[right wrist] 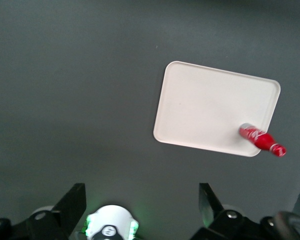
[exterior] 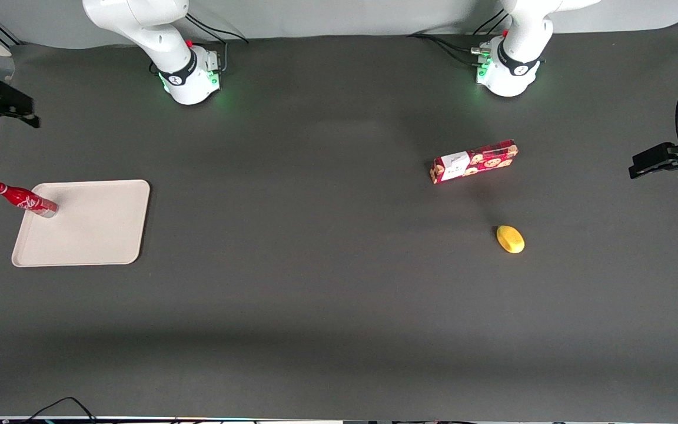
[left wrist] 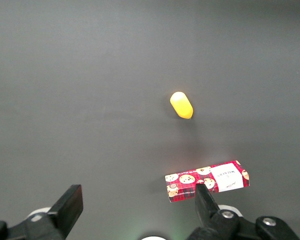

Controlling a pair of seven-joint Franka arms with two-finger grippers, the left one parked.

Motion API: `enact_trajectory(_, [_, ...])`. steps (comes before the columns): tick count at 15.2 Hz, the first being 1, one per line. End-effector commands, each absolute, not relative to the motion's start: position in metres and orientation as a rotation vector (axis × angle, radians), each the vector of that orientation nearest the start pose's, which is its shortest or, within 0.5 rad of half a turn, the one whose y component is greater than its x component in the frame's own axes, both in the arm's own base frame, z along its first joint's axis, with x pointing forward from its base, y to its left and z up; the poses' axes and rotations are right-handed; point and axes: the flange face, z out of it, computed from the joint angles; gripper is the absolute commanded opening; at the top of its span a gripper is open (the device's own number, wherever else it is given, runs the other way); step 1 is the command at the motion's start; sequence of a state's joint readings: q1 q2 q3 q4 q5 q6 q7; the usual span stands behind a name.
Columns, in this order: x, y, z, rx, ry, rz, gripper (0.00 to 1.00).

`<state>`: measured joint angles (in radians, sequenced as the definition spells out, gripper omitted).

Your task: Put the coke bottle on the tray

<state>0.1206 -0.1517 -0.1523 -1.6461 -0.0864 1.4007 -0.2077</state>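
Observation:
The coke bottle, slim and red with white script, lies on its side with its silvery base on a corner of the beige tray, at the working arm's end of the table. Both also show in the right wrist view, the bottle on the tray's corner. My right gripper is raised well above the table, farther from the front camera than the bottle and apart from it. In the right wrist view the gripper is open and empty, with nothing between its fingers.
A red cookie box and a yellow fruit lie toward the parked arm's end of the table. Both show in the left wrist view, the box and the fruit. The working arm's base is at the table's back edge.

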Motion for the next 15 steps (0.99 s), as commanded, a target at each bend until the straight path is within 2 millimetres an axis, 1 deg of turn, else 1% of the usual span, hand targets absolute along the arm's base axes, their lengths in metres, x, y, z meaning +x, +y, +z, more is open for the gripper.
enact_trajectory(1, [0.494, 0.023, 0.635, -3.182, -0.067, 0.205, 1.0])
enact_trajectory(2, [0.496, 0.032, 0.628, -3.168, -0.049, 0.187, 1.0])
enact_trajectory(3, [0.499, 0.039, 0.617, -3.163, -0.041, 0.173, 1.0])
enact_trajectory(5, [0.502, 0.062, 0.6, -3.174, -0.006, 0.148, 1.0])
enact_trajectory(7, [0.502, 0.074, 0.594, -3.181, -0.013, 0.136, 1.0])
enact_trajectory(12, [0.505, 0.075, 0.591, -3.178, -0.013, 0.122, 1.0])
enact_trajectory(13, [0.506, 0.071, 0.593, -3.177, -0.006, 0.117, 1.0])
enact_trajectory(14, [0.508, 0.062, 0.593, -3.175, 0.003, 0.116, 1.0])
enact_trajectory(15, [0.509, 0.049, 0.592, -3.173, 0.037, 0.116, 1.0])
